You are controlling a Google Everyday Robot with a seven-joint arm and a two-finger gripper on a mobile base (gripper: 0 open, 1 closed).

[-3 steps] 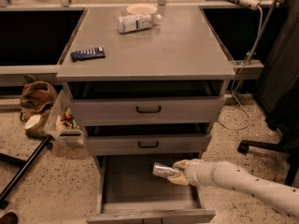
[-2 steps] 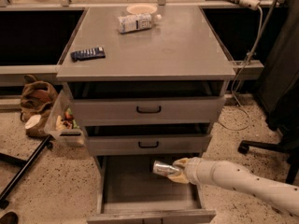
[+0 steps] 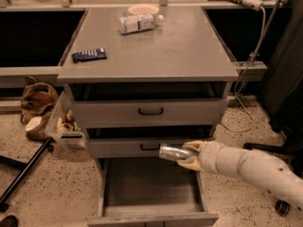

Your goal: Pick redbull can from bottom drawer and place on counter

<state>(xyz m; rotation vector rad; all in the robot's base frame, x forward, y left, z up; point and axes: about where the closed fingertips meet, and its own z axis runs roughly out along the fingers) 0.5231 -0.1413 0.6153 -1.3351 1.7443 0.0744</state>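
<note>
The counter (image 3: 189, 51) carries a white bottle (image 3: 137, 22) at its far edge and a snack bar on the left, so its near-right part looks the safest target. The bottom drawer (image 3: 151, 188) stands open. Over its right side the gripper (image 3: 185, 156) is clamped on the redbull can (image 3: 170, 152), held sideways just before the middle drawer front. Draw it outward first, then raise it past the counter's edge.

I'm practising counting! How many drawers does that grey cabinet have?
3. The top drawer, the middle drawer under it, and the bottom drawer pulled open. The gripper holds the redbull can over the bottom one.
</note>
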